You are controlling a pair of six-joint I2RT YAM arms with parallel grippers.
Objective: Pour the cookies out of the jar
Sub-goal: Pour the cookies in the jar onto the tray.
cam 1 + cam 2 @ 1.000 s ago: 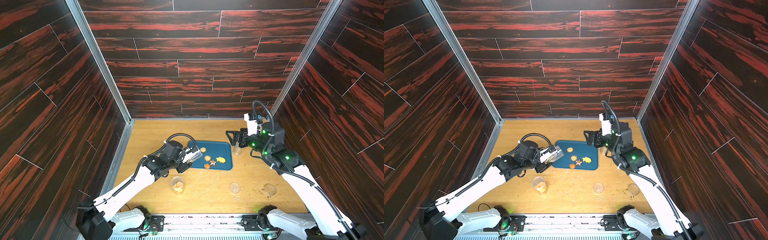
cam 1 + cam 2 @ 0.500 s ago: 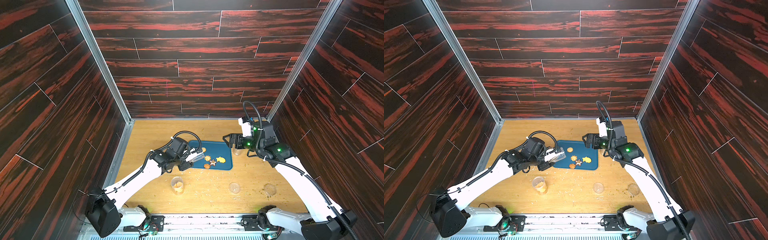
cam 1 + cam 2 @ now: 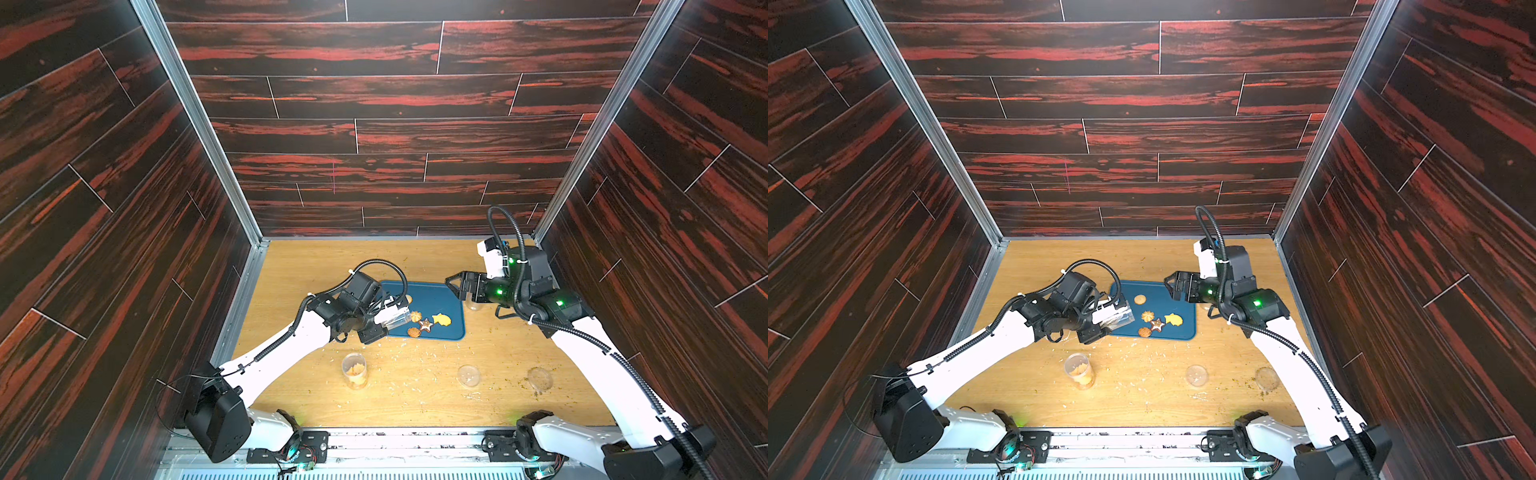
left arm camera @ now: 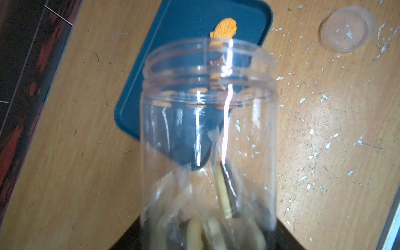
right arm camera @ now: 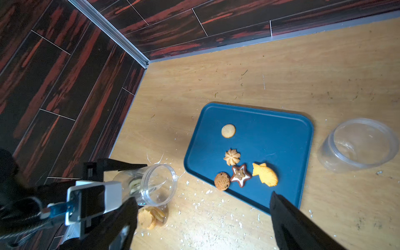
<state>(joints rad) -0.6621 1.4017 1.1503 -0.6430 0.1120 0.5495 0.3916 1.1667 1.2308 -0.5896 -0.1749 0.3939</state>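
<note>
left gripper (image 3: pixel 1106 318) pinching the tipped jar (image 3: pixel 1120 318) at the tray's (image 5: pixel 270 134) edge; five cookies (image 5: pixel 239 175) on tray, more in jar; right gripper (image 3: pixel 1173 287) spread wide near tray

One blue tray (image 5: pixel 281 138). Five cookies lie on it: a plain round cookie (image 5: pixel 228 130), a swirl cookie (image 5: pixel 231 157), a star cookie (image 5: pixel 240 175), a chip cookie (image 5: pixel 222 181) and a fish cookie (image 5: pixel 265 174). Three clear jars: a tilted jar (image 5: pixel 149 184) at the lower left of the frame, a standing jar (image 3: pixel 354 370) and an empty jar (image 5: pixel 357 145). The tilted jar holds perhaps four or five pale cookies, too blurred to count. Two lids on the counter (image 3: pixel 415 399): a nearer lid (image 3: pixel 468 375) and a farther lid (image 3: pixel 540 378)
</note>
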